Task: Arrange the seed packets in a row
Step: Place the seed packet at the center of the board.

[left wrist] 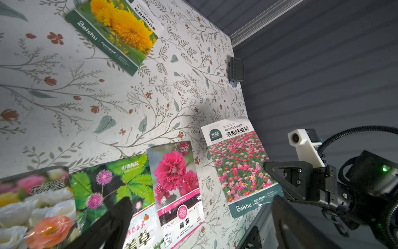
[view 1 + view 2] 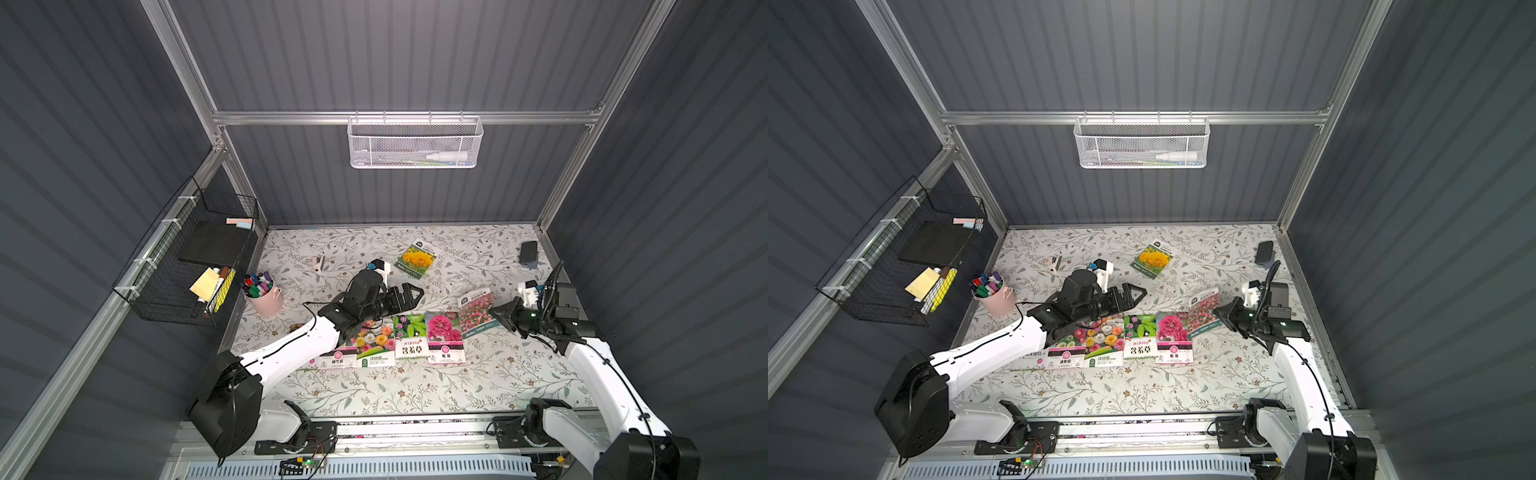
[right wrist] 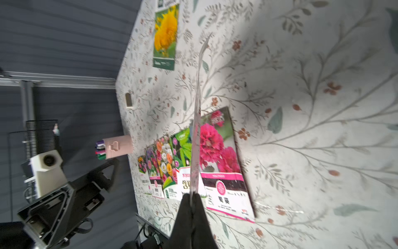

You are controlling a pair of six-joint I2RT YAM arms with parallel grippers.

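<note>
Right gripper [image 2: 494, 311] pinches the pink-meadow packet [image 2: 475, 309], likely to extend the row [image 2: 444, 338] at three o'clock; left gripper [image 2: 417, 296] gapes empty.

Front-centre of the floral-print tabletop [image 2: 415, 390]: a row of flat glossy seed packets, side by side, edges touching or overlapping. Left to right:
- mixed-blossom packet [image 2: 376, 345]
- green-leaf mimosa packet [image 2: 410, 336]
- pink hollyhock packet [image 2: 444, 338]

More packets at the left end, partly under the left arm.

Just right of the row: pink flower-field packet [image 2: 475, 309], tilted, pinched in the right gripper [image 2: 494, 312].

Behind the row, well apart: yellow sunflower packet [image 2: 417, 257].

Left table edge: pink metal bucket of markers [image 2: 266, 299].

Back right corner: dark flat rectangular object [image 2: 528, 252].
</note>
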